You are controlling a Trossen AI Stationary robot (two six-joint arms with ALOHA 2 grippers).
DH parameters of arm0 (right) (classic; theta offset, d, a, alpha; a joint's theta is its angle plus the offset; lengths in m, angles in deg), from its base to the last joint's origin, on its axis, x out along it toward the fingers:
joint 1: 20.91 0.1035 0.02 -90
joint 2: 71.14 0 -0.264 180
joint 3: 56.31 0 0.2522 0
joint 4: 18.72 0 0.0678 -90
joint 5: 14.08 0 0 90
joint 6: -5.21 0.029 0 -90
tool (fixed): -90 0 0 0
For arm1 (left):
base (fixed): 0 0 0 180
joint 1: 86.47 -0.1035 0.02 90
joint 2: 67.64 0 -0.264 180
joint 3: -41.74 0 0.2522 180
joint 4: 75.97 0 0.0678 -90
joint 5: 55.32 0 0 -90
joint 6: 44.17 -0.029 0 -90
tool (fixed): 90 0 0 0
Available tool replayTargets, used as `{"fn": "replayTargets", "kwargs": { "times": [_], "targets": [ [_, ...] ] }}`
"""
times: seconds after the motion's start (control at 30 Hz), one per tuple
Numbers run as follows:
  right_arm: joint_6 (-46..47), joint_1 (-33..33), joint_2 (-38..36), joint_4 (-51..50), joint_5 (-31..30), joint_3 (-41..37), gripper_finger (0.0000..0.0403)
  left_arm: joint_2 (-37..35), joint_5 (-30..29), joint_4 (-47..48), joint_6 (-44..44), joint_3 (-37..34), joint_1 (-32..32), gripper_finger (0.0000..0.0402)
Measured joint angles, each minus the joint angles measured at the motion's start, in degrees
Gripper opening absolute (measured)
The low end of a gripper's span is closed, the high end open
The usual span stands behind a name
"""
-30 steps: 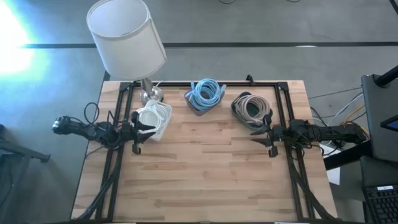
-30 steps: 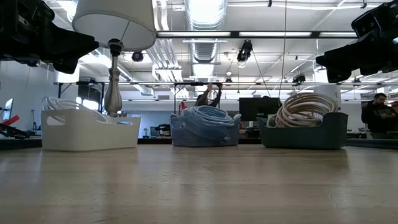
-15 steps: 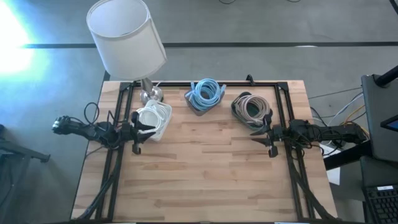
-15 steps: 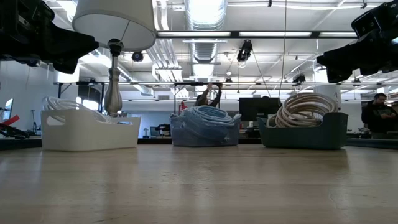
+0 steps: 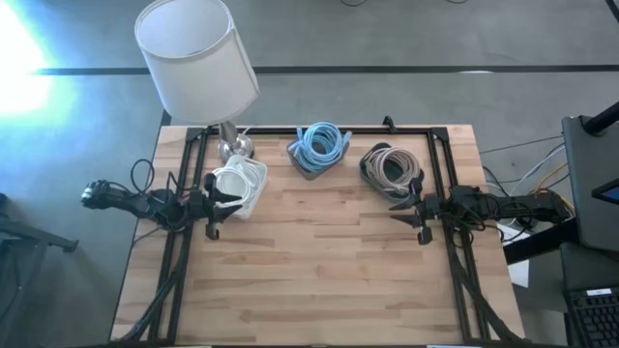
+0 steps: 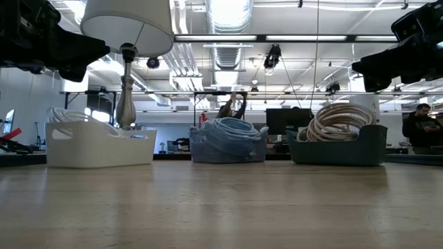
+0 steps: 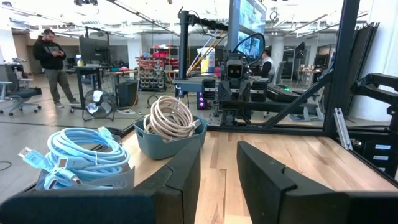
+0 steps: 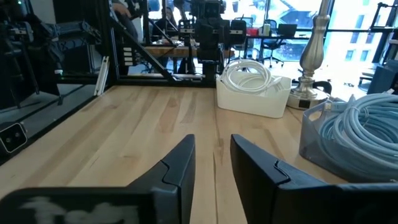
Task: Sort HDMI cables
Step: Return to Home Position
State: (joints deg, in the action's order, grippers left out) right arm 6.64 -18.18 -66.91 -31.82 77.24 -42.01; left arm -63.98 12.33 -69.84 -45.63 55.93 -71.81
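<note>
All cables lie coiled in three bins along the far side of the table. White coils (image 5: 235, 180) lie in a white bin (image 6: 100, 144). Light blue coils (image 5: 321, 142) lie in a blue-grey bin (image 6: 228, 150). Beige coils (image 5: 392, 166) lie in a dark teal bin (image 6: 339, 149). My left gripper (image 5: 219, 206) hovers at the table's left edge, just in front of the white bin, open and empty. It also shows in the left wrist view (image 7: 217, 180). My right gripper (image 5: 410, 212) hovers at the right edge, in front of the teal bin, open and empty. It also shows in the right wrist view (image 8: 212, 168).
A table lamp with a white shade (image 5: 196, 58) stands at the far left corner, its metal base (image 5: 233, 147) behind the white bin. A black frame (image 5: 440, 155) runs along the table's sides and far edge. Bare wooden tabletop (image 5: 319, 271) fills the middle and near side.
</note>
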Motion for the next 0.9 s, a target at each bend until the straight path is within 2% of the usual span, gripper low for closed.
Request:
{"fn": "replayTargets", "kwargs": {
  "times": [0.9],
  "targets": [
    [0.0,0.0,0.0,0.0,0.0,0.0,0.0073,0.0,0.0,0.0,0.0,0.0,0.0,0.0110]
  ]
}}
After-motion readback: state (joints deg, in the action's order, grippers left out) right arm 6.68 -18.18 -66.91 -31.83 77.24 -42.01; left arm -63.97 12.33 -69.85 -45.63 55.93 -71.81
